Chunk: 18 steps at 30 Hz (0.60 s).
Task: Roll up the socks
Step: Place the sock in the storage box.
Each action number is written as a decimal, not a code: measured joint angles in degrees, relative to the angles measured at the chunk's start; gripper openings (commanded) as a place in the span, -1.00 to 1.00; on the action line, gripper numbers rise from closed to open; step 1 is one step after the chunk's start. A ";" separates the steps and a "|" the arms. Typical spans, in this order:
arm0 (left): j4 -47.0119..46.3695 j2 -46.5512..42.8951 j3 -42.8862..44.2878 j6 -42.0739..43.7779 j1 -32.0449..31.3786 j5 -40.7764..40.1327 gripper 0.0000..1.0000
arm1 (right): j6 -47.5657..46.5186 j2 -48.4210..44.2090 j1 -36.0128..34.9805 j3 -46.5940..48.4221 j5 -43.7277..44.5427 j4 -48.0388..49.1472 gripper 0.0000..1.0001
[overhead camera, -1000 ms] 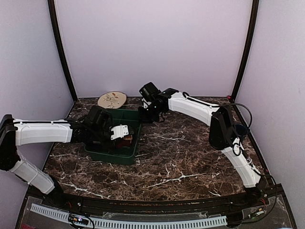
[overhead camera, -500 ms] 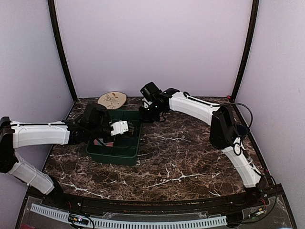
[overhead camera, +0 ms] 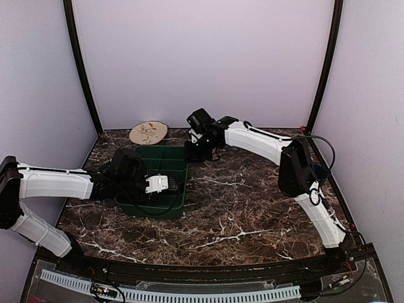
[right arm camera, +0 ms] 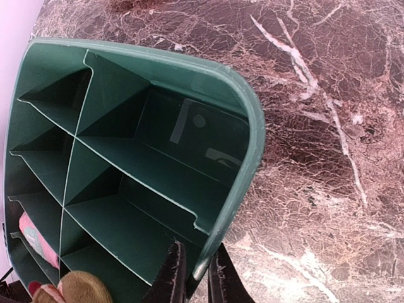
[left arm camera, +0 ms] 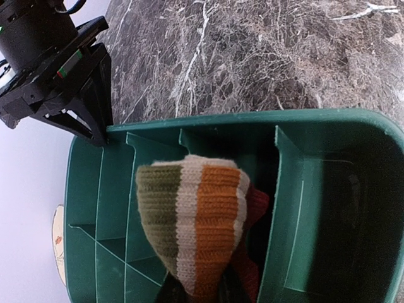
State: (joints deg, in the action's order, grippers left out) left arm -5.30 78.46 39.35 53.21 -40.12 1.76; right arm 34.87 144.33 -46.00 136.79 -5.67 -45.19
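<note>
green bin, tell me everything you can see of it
The green bin looks like dark green moulded plastic, with a rounded rim and thin inner walls splitting it into several open compartments. It sits flat on the marble table, left of centre. The right gripper pinches its rim, one finger inside and one outside. The left gripper holds a striped sock above its compartments; contact is unclear. A pink sock lies in one compartment.

Bunched striped-cuff sock (left arm camera: 196, 221) above green bin (left arm camera: 252, 117), pink sock (right arm camera: 33, 237) tucked in a compartment
</note>
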 measured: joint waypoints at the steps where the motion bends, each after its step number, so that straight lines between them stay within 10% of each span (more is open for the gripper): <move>1: 0.02 0.09 0.00 0.02 -0.04 0.50 -1.00 | -0.04 0.00 0.02 0.00 -0.07 0.00 -0.80; 18: 8.44 10.12 9.27 -1.31 -0.17 5.22 -1.00 | -0.92 0.00 0.35 0.22 -0.83 -0.48 -0.80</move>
State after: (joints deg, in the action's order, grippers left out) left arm 3.14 88.58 48.62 51.90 -40.29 6.98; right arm 33.95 144.33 -45.65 137.01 -6.50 -45.67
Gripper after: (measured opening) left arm 0.151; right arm 0.104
